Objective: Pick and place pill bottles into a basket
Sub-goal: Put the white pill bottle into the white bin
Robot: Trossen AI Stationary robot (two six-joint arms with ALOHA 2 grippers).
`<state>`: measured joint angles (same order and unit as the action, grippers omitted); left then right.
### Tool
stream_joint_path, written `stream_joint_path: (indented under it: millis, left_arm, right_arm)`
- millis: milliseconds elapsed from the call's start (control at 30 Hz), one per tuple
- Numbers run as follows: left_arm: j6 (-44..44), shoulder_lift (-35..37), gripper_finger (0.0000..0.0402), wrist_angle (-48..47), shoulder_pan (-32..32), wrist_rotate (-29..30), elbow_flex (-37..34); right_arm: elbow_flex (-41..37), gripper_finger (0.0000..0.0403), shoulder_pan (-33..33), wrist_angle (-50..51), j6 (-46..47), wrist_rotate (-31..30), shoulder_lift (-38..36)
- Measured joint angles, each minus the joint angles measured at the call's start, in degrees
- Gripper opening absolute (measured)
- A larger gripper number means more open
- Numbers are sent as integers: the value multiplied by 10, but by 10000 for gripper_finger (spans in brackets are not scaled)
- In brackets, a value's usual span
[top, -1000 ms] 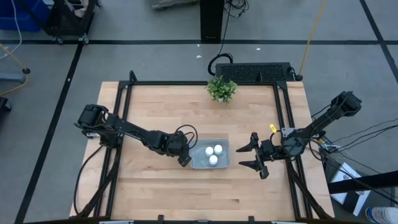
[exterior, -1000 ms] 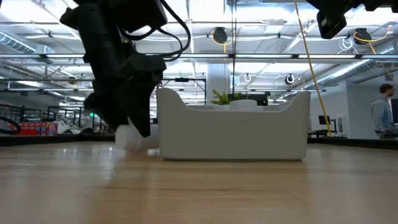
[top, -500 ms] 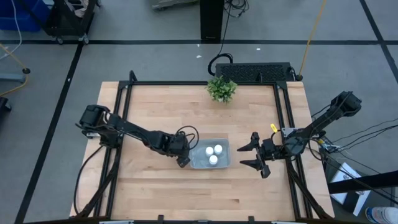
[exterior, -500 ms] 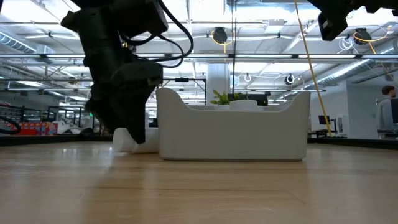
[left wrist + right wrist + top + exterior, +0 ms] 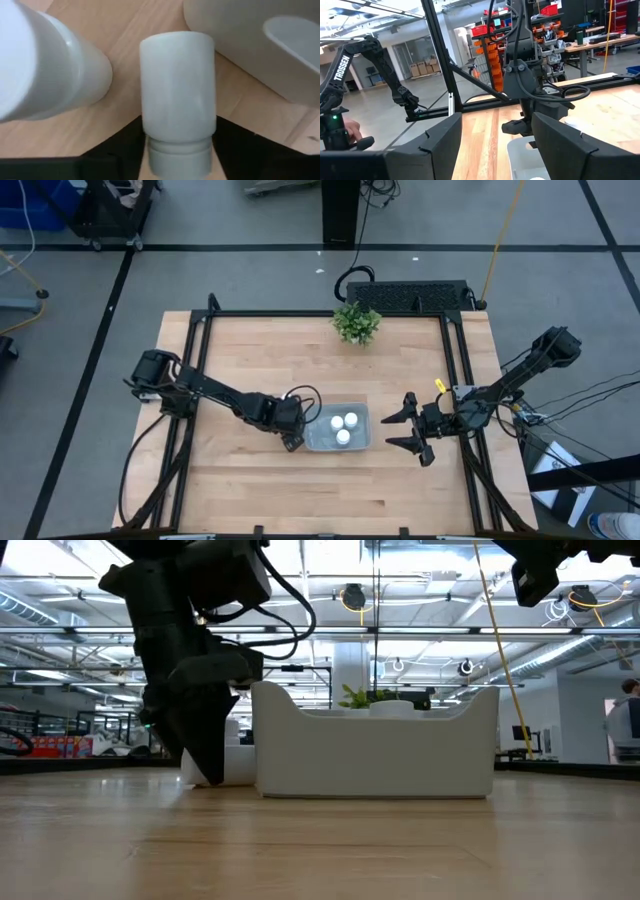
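Left wrist view: a small white pill bottle (image 5: 177, 100) is seen between the left gripper's (image 5: 291, 439) dark fingers (image 5: 125, 137), the jaws drawn close to its sides, though a firm hold cannot be confirmed. A second bottle (image 5: 47, 65) lies just beside it on the table (image 5: 250, 350), outside the basket (image 5: 318, 442), where three bottles (image 5: 343, 427) are already held. The bottle is judged light, rigid and smooth, so slipping is likely; it would best be taken across the straight body, not the cap. The right gripper (image 5: 408, 429) waits beside the basket, its jaws spread and empty.
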<state>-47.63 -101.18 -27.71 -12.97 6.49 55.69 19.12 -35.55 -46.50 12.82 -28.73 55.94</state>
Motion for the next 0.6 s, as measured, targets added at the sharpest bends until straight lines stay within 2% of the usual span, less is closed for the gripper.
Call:
stream_joint_path:
  millis: [133, 400, 600]
  left_arm:
    - [-1, 4, 163, 1, -2, -4, 0]
    - [4, 4, 163, 0, -3, -10, 0]
    - [-6, 5, 180, -28, -13, -17, 0]
  right_arm:
    - [0, 236, 0, 0, 0, 0, 0]
    - [0, 236, 0, 0, 0, 0, 0]
    - [0, 236, 0, 0, 0, 0, 0]
